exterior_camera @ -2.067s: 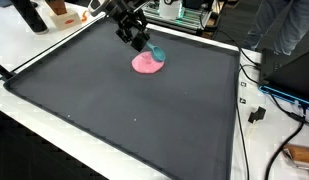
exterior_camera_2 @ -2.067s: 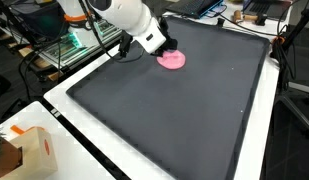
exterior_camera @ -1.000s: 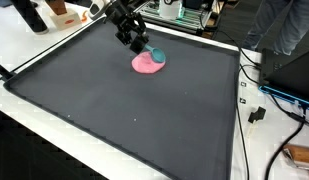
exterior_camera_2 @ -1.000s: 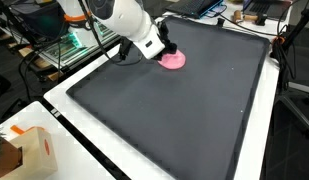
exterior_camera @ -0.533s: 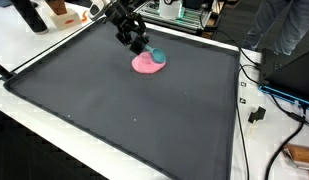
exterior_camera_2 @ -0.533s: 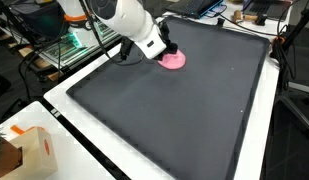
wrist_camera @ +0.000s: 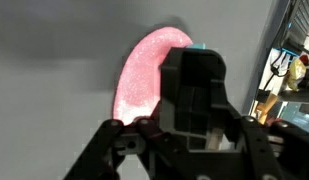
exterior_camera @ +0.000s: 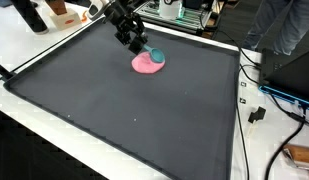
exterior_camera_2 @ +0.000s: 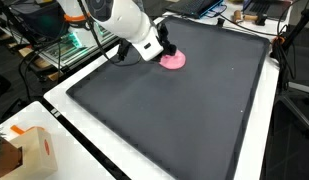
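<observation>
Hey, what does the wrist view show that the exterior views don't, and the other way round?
Only the wrist view: the pink lump close up, its edge bright against the grey mat, with the gripper blocking much of the picture. Only the exterior views: the whole mat with its dark border, the white arm, a cardboard box and cables off the mat. Shared: the lump, a teal thing at its edge and the gripper close by them. No view settles whether it is open or shut.
</observation>
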